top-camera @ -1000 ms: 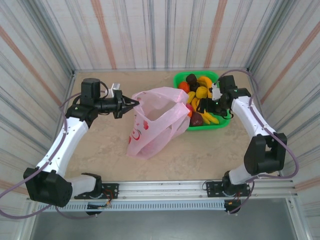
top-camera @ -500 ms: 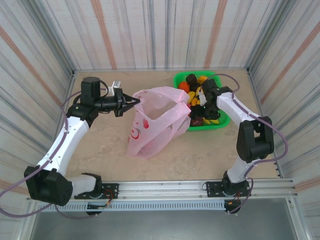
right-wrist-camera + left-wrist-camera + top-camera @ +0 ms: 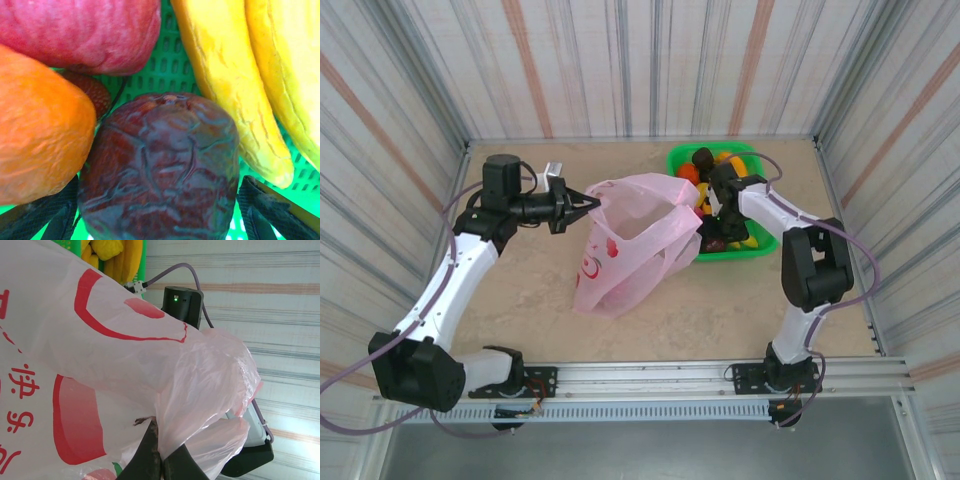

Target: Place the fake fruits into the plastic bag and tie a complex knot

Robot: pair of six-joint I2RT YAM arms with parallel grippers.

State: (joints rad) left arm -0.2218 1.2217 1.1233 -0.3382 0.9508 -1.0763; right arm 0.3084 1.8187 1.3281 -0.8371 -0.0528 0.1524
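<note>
The left gripper [image 3: 156, 460] has its 2 black jaws pressed together, pinching a fold of the plastic bag [image 3: 100, 350] at its thin pink rim. The bag's red printed marks spread across the film beside the fingers. From above, the left gripper [image 3: 590, 205] holds that rim up, and the plastic bag [image 3: 630, 250] sags open from it onto the table [image 3: 520, 290], just left of the green tray [image 3: 772, 245]. The right gripper [image 3: 155, 220] has its jaws spread to either side of a dark purple fruit [image 3: 160, 170] with wrinkled skin. A strip of green shows between the fruit and the right-hand finger; whether the other finger touches it cannot be told. An orange [image 3: 40, 120] presses against the dark fruit's left. A pink-red fruit [image 3: 85, 30] lies above, and 2 yellow bananas [image 3: 225, 85] lie to the right. From above, the right gripper [image 3: 720, 215] reaches down into the tray among the fake fruits [image 3: 703, 158].
</note>
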